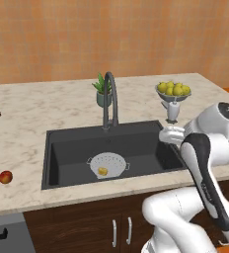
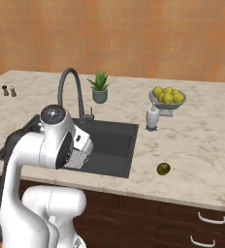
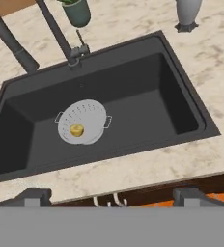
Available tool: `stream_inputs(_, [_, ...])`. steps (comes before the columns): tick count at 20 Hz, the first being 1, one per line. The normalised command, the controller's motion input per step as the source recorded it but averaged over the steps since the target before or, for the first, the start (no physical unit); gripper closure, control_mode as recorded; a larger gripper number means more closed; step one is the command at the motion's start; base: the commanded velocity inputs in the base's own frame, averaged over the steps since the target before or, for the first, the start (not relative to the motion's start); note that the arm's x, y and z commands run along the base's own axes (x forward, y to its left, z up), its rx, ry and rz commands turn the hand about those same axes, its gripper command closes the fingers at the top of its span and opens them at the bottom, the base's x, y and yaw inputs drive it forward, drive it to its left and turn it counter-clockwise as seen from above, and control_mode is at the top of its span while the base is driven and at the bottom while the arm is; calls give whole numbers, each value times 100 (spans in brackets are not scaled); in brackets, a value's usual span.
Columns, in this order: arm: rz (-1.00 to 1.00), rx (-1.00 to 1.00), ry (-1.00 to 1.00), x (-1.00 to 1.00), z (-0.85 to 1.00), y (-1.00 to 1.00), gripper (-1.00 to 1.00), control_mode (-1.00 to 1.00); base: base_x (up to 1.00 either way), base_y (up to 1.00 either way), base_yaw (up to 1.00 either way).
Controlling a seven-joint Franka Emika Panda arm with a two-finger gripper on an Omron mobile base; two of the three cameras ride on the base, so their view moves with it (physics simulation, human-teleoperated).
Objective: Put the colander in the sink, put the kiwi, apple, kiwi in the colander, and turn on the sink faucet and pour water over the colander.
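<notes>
The small round white colander with holes (image 3: 82,121) sits in the big dark grey sink (image 3: 181,103) with a yellowish kiwi (image 3: 77,130) inside. The pincer (image 3: 112,195) is open wide and holds nothing.

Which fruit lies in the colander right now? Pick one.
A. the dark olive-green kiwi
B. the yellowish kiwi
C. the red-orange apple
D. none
B: the yellowish kiwi sits in the colander in the sink, while the apple and the dark kiwi lie on the counter.
</notes>
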Motion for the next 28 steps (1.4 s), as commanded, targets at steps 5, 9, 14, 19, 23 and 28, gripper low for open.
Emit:
stream_inputs(5, [0,-1,0,-44,-19,-100,-100,-100,0,0,0])
stream_inputs(9, [-2,-5,1,-28,-3,-100,-100,-100,0,0,0])
stream_inputs(14, [-6,-7,6,-9,0,-84,-100,-100,0,0,0])
stream_inputs(19, [-7,-7,0,4,-9,-58,-100,-100,0,0,0])
stream_inputs(23, [-6,-7,0,41,-20,-49,-100,-100,0,0,0])
stream_inputs(28, [0,-1,0,59,-42,-32,-100,-100,0,0,0])
